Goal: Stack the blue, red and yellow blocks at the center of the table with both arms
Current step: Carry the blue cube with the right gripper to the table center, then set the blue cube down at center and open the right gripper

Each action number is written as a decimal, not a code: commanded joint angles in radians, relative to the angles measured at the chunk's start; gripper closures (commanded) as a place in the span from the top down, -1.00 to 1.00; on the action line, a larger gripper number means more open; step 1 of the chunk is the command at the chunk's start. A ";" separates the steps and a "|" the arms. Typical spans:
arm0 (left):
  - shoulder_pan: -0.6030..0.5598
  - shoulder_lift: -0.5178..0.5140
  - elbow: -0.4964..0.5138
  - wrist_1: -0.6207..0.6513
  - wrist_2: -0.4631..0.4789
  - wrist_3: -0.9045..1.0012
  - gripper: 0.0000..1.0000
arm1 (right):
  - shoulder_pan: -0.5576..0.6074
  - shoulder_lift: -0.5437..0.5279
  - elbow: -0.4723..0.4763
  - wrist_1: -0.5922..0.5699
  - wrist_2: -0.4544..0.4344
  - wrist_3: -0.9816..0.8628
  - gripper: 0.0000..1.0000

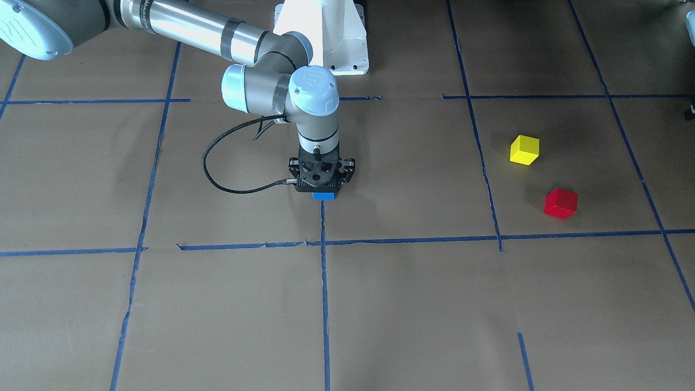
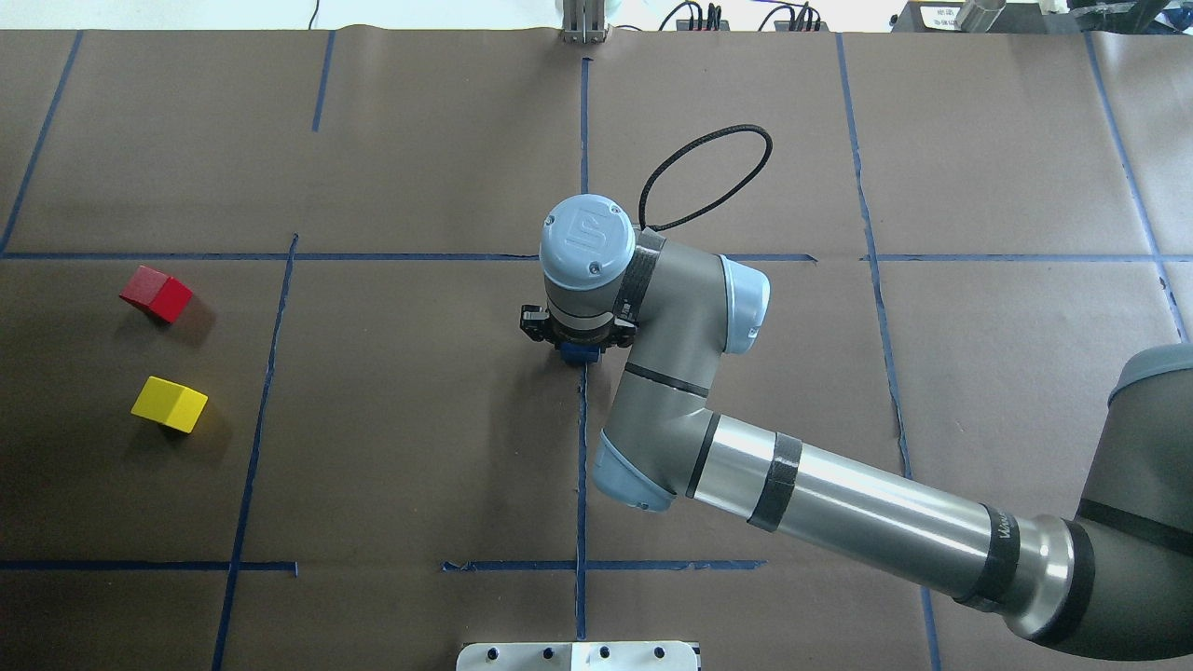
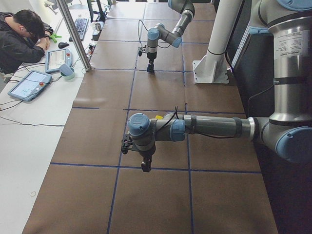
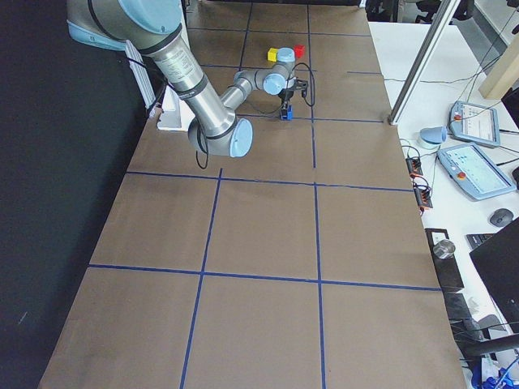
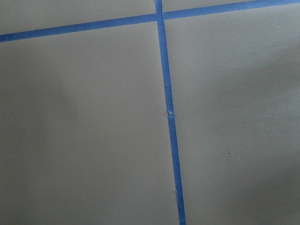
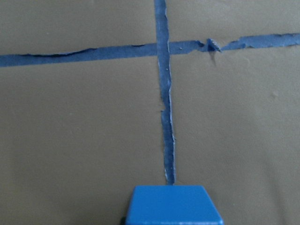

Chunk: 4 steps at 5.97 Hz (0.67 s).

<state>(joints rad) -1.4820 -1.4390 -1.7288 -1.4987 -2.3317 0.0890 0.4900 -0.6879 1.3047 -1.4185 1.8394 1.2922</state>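
Right tool [image 1: 324, 190] sits over the blue block [image 1: 324, 196] at table [image 1: 412, 309] centre; clamped or loose, I cannot tell. Red block [image 1: 561, 203] and yellow block [image 1: 524, 150] wait left. They look light, rigid and smooth: I pinch opposite flat faces.

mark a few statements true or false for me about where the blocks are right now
1. The blue block sits at the right gripper, on the centre tape line. True.
2. The red block is stacked on the yellow block. False: they lie apart, each on the table.
3. The red and yellow blocks are on the robot's left side of the table. True.
4. The left wrist view shows the yellow block. False: it shows only brown paper and blue tape.
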 commanded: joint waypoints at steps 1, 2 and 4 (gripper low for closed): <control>0.000 0.000 0.000 0.000 0.000 0.000 1.00 | -0.001 0.002 0.004 -0.004 -0.002 -0.008 0.99; 0.000 0.000 -0.002 -0.001 -0.002 0.000 1.00 | 0.007 0.004 0.010 -0.005 0.000 -0.010 1.00; 0.000 0.000 -0.002 -0.002 0.000 0.000 1.00 | 0.074 0.008 0.050 -0.035 0.015 -0.034 1.00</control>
<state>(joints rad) -1.4818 -1.4388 -1.7302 -1.5001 -2.3319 0.0890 0.5278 -0.6801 1.3323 -1.4334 1.8461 1.2746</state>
